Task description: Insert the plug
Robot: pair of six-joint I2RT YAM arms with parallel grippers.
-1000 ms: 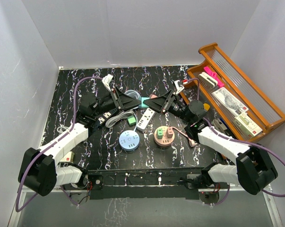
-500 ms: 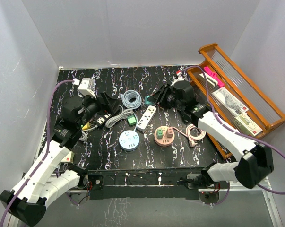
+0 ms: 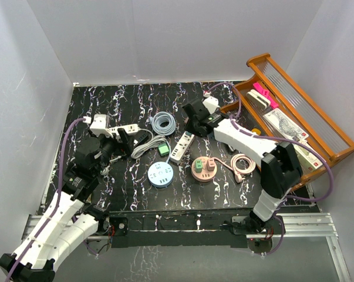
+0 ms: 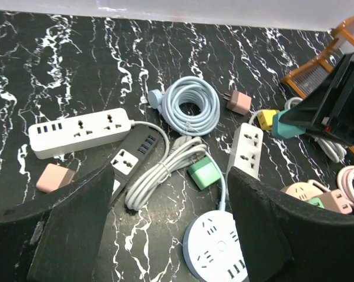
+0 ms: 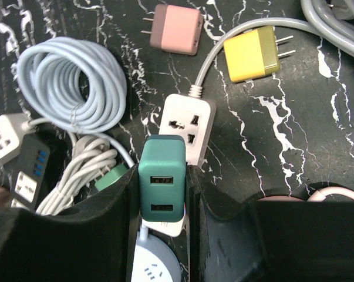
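Note:
My right gripper (image 5: pixel 163 197) is shut on a dark green USB charger plug (image 5: pixel 162 176). It holds the plug just above the near end of a white power strip (image 5: pixel 188 126), one socket of which shows beyond the plug. The plug's prongs are hidden. In the top view the right gripper (image 3: pixel 192 124) hovers over this strip (image 3: pixel 181 147) mid-table. The left wrist view shows the plug (image 4: pixel 291 126) in the right gripper at the right. My left gripper (image 4: pixel 171 235) is open and empty, above the table's left part (image 3: pixel 127 138).
A round blue-white socket (image 3: pixel 159 174) and a round pink socket (image 3: pixel 204 169) lie near the front. A green plug (image 4: pixel 203 174), a coiled blue cable (image 4: pixel 191 106), a white strip (image 4: pixel 77 132), a black strip (image 4: pixel 132 158), a pink adapter (image 5: pixel 175 28) and a yellow plug (image 5: pixel 256 53) crowd the middle. A wooden rack (image 3: pixel 294 117) stands at the right.
My left gripper has let go of the green plug and drawn back to the left. My right gripper has carried the plug down, over the white strip.

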